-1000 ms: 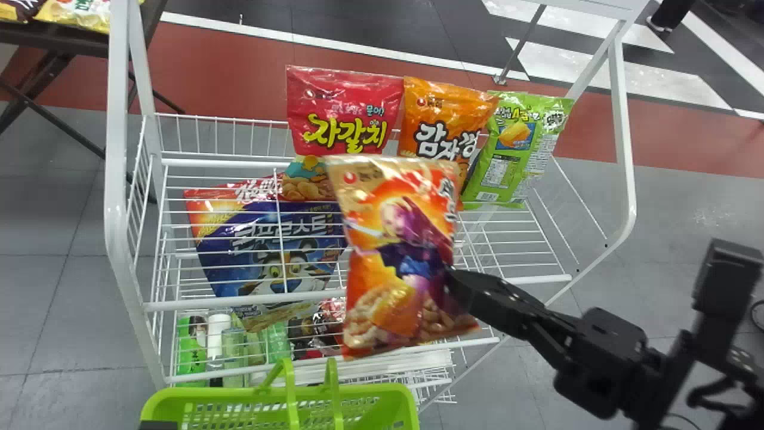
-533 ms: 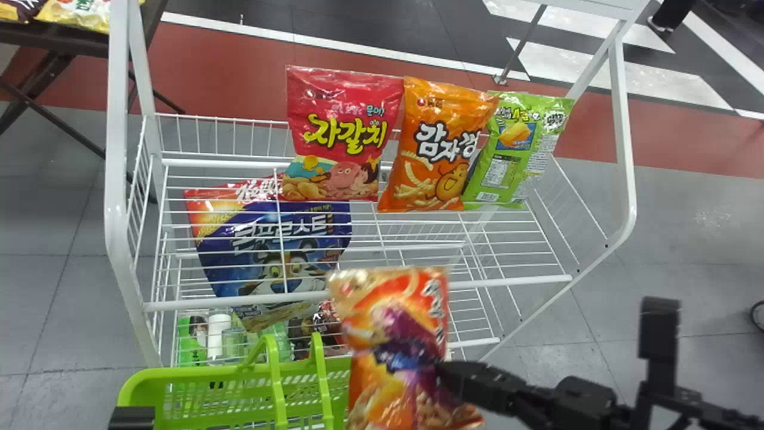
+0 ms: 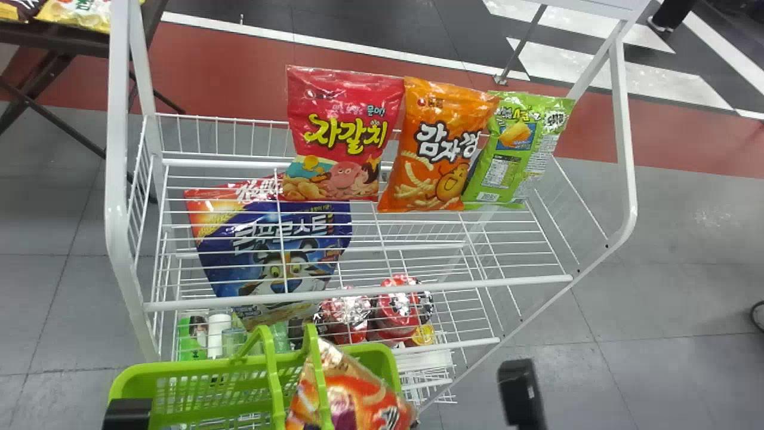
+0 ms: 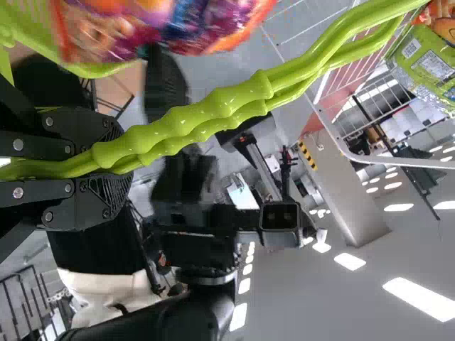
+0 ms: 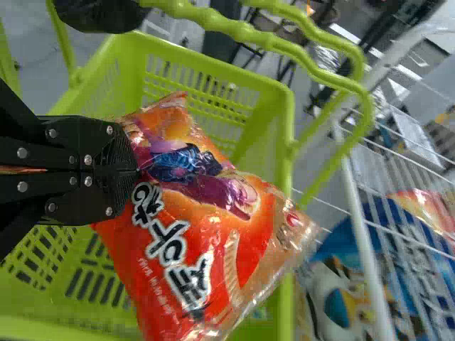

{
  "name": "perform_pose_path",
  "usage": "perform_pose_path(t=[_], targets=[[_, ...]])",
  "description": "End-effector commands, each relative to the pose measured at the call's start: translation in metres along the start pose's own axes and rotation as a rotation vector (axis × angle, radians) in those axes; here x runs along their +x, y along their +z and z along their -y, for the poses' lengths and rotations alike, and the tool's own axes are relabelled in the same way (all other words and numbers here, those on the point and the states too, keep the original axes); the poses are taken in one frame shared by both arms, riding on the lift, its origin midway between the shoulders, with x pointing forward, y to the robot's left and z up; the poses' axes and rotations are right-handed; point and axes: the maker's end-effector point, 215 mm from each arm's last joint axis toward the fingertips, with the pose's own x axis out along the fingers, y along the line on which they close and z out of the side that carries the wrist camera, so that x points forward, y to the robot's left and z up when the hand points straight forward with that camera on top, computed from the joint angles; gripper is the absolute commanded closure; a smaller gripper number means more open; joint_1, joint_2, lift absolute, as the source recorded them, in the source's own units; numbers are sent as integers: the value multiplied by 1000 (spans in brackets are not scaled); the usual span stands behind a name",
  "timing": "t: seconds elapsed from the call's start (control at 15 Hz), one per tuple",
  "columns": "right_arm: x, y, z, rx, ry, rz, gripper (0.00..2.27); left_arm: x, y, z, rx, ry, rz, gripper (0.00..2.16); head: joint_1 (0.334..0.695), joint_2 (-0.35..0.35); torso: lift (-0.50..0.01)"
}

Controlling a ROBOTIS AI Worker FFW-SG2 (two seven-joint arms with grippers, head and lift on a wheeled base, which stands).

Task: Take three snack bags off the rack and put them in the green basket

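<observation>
Bag at six o'clock in head view, over the right part of the basket, which lies at seven. Right gripper pinches a side edge of it, fingers nearly closed on film; likely a side hold so the rest can drop free. Bag tilted, perhaps to slip past the handles. Left gripper clamps those, fingers tight round both; presumably steadies the basket close to the rack. Snag risk: handle or rim. Likely next: lower, release. More on rack: red bag eleven o'clock, orange bag one, green bag two.
</observation>
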Motion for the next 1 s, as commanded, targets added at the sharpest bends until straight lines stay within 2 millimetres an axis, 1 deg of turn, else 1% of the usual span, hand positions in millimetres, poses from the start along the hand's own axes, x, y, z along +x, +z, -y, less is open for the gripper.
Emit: perform_pose_path(t=[0.0, 0.07, 0.2, 0.27, 0.33, 0.4, 0.47, 0.53, 0.6, 0.73, 0.87, 0.93], targets=[[24, -32, -18, -14, 46, -92, 2219, 0, 1, 0, 1, -4, 0, 1281, 695, -350, -21], [30, -40, -21, -22, 55, -114, 2219, 0, 1, 0, -1, -5, 0, 1281, 695, -350, -21], [37, -44, -20, -33, 62, -123, 2209, 1, 0, 1, -3, -11, -1, 1281, 695, -350, -21], [40, -40, -11, -34, 44, -118, 2003, 1, 0, 2, 0, -12, 1, 1281, 695, -350, -21], [40, -31, 1, -50, 4, -95, 1180, 2, 0, 2, -2, -14, 0, 1281, 695, -350, -21], [38, -17, 9, -89, -28, -53, 83, 2, 0, 3, 0, -15, -1, 1281, 695, -350, -21], [32, 5, 18, -146, -71, 23, -1, 2, 0, 3, 1, -15, 0, 1281, 695, -350, -21], [26, 23, 25, -185, -102, 78, -1, 3, 0, 4, 0, -17, -1, 1281, 695, -350, -21], [17, 48, 31, -232, -132, 157, 33, 3, -1, 4, -2, -17, -1, 1281, 695, -350, -21], [-4, 98, 34, -319, -183, 332, 53, 3, -2, 4, -5, -17, -2, 1281, 695, -350, -21], [-31, 152, 27, -406, -224, 531, 53, 3, -4, 5, -8, -19, -2, 1281, 695, -350, -21], [-42, 175, 23, -434, -239, 614, 63, 3, -4, 6, -8, -19, -4, 1281, 695, -350, -21]])
